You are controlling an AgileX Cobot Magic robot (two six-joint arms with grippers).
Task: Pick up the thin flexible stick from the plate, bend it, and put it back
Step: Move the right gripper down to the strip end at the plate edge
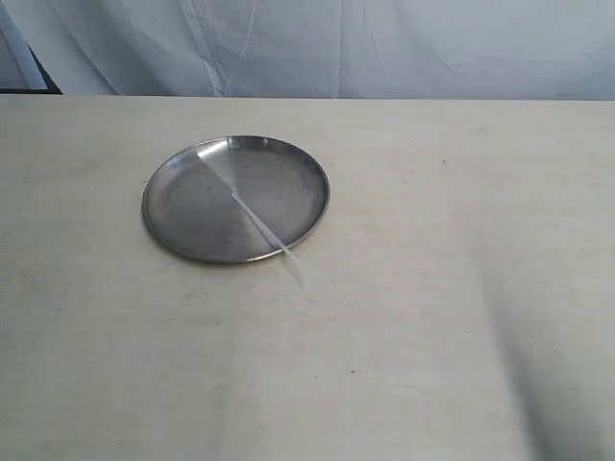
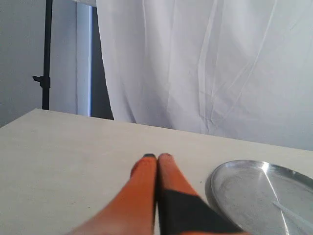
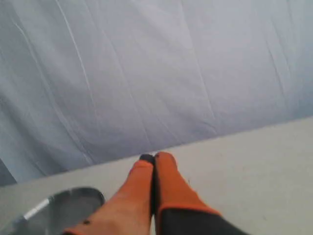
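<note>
The round silver-grey plate (image 1: 192, 206) lies on the pale table, left of centre in the exterior view. The thin whitish stick (image 1: 261, 224) lies across it, one end jutting over the near right rim onto the table. No arm shows in the exterior view. In the left wrist view my left gripper (image 2: 157, 156) is shut with nothing in it, orange fingers pressed together, with the plate (image 2: 244, 188) and a bit of the stick (image 2: 293, 211) off to one side. My right gripper (image 3: 153, 156) is also shut and empty, apart from the plate (image 3: 73, 203) and the stick's end (image 3: 36, 211).
A white curtain (image 1: 384, 43) hangs behind the table's far edge. A dark stand (image 2: 47, 54) rises beyond the table corner in the left wrist view. Bare tabletop (image 1: 432, 317) surrounds the plate.
</note>
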